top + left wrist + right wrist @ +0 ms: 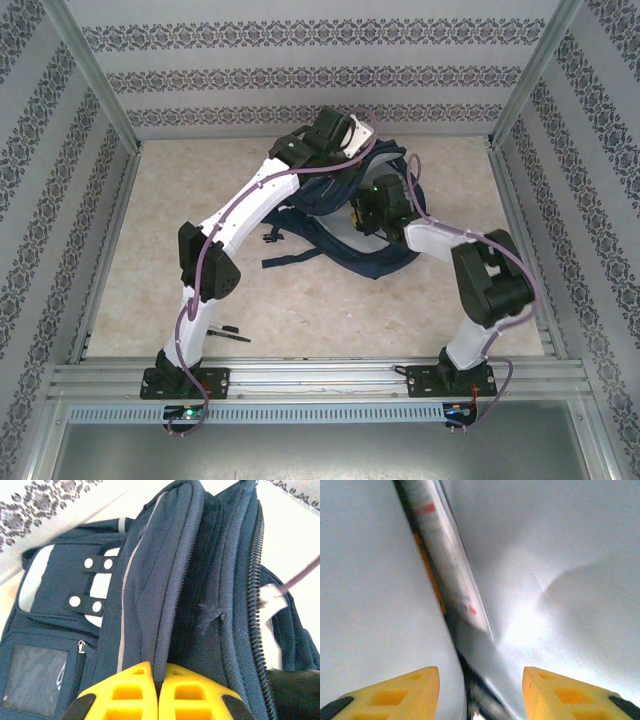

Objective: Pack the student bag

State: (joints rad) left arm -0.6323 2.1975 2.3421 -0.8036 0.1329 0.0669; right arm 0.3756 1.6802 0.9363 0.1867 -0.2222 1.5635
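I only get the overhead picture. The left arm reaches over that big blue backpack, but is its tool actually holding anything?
Observer: Yes, the left tool is pinched shut on a navy fabric fold of the student bag.
Visitor: And the right one?
Observer: The right tool stands open, pale lining on both sides.
Visitor: Anything in there?
Observer: A thin flat item, edge-on, with red marks; too blurred to name.

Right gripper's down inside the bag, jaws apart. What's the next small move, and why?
Probably close the right gripper on the thin flat item in the bag. Its jaws stand apart and grip nothing, and the item lies ahead against the pale lining. The left gripper is shut on the bag's rim and holds the mouth open, so the way out looks free.
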